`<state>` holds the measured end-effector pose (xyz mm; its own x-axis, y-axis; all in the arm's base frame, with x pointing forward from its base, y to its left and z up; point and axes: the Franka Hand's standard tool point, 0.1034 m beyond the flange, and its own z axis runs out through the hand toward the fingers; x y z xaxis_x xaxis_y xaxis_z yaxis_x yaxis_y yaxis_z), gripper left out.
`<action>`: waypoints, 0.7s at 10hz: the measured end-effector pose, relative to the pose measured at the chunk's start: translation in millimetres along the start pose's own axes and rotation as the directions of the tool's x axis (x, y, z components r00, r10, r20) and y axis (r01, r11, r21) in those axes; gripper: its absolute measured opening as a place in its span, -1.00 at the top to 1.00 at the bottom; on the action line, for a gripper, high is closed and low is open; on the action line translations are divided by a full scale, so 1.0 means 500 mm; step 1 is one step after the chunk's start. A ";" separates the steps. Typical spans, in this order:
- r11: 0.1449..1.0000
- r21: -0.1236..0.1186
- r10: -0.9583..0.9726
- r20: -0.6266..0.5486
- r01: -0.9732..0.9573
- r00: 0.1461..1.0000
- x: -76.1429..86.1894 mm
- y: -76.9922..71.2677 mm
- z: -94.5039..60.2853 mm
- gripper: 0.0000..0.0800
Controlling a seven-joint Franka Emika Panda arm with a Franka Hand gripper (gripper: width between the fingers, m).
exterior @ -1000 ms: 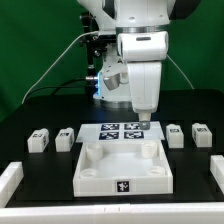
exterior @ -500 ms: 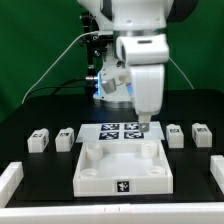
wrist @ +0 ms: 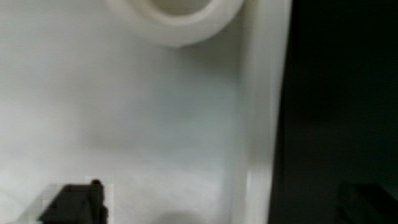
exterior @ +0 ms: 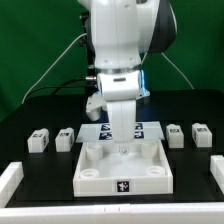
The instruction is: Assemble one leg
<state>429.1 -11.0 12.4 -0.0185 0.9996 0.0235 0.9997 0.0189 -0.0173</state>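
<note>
Exterior view shows the arm reaching straight down over the white tray (exterior: 92, 178), its gripper (exterior: 122, 148) low over the tray's far half, just on the near side of the marker board (exterior: 150, 130). The legs (exterior: 65, 137) lie untouched on the black table (exterior: 40, 115), two at the exterior view's left of the tray and two at its right. Wrist view shows the fingertips (wrist: 75, 203) spread wide with the tray's wall between them, one above the tray's white floor near a round boss (wrist: 178, 20), the other above the black surface outside

No words or numbers are legible; the legs (exterior: 38, 141), tray (exterior: 98, 183) and marker board (exterior: 153, 129) carry black-and-white square tags, apparently pattern only.
</note>
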 end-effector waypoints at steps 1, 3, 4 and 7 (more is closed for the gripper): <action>1.000 0.004 0.007 -0.002 -0.007 1.000 -0.002 -0.003 0.007 -0.62; 1.000 0.003 0.009 -0.002 -0.009 1.000 -0.003 -0.003 0.007 -0.62; 1.000 0.003 0.009 -0.002 -0.009 1.000 -0.003 -0.003 0.007 -0.40; 1.000 0.004 0.010 -0.002 -0.010 1.000 -0.003 -0.003 0.007 0.39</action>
<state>427.5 -12.5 8.7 -0.0088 0.9996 0.0252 0.9997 0.0093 -0.0213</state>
